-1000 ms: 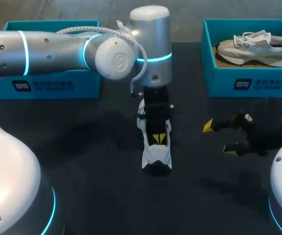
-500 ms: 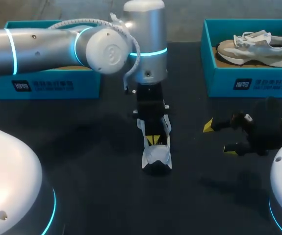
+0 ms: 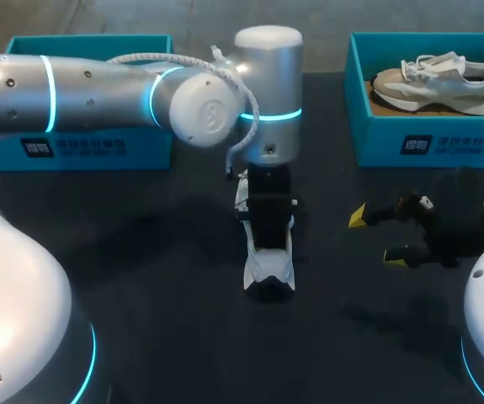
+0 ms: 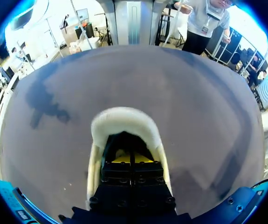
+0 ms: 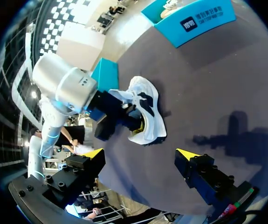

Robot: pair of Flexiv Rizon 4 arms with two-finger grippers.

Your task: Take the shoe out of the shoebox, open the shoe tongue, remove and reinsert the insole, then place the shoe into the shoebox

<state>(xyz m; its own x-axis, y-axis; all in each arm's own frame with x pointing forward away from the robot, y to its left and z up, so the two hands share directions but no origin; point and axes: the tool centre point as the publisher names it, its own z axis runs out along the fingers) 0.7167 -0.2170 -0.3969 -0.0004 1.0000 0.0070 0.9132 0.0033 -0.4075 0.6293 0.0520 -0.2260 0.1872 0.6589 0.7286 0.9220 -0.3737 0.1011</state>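
Observation:
A white shoe with black accents (image 3: 268, 271) lies on the dark table's middle, its heel toward me. My left arm comes in over it from the left. My left gripper (image 3: 268, 240) is down in the shoe's opening; in the left wrist view its yellow tips (image 4: 131, 157) sit pressed together, shut, inside the white heel collar (image 4: 124, 116). Whether anything is pinched between them is hidden. My right gripper (image 3: 376, 237) hangs to the right of the shoe, open and empty. The right wrist view shows the shoe (image 5: 148, 109) well ahead of those spread fingers (image 5: 92, 154).
A teal shoebox (image 3: 427, 143) at the back right holds a beige shoe (image 3: 439, 80). A second teal box (image 3: 82, 147) stands at the back left, partly behind my left arm.
My left wrist drew back slightly, then shifted right and sank deeper into the shoe, so its yellow tips no longer show from above. The right arm kept still.

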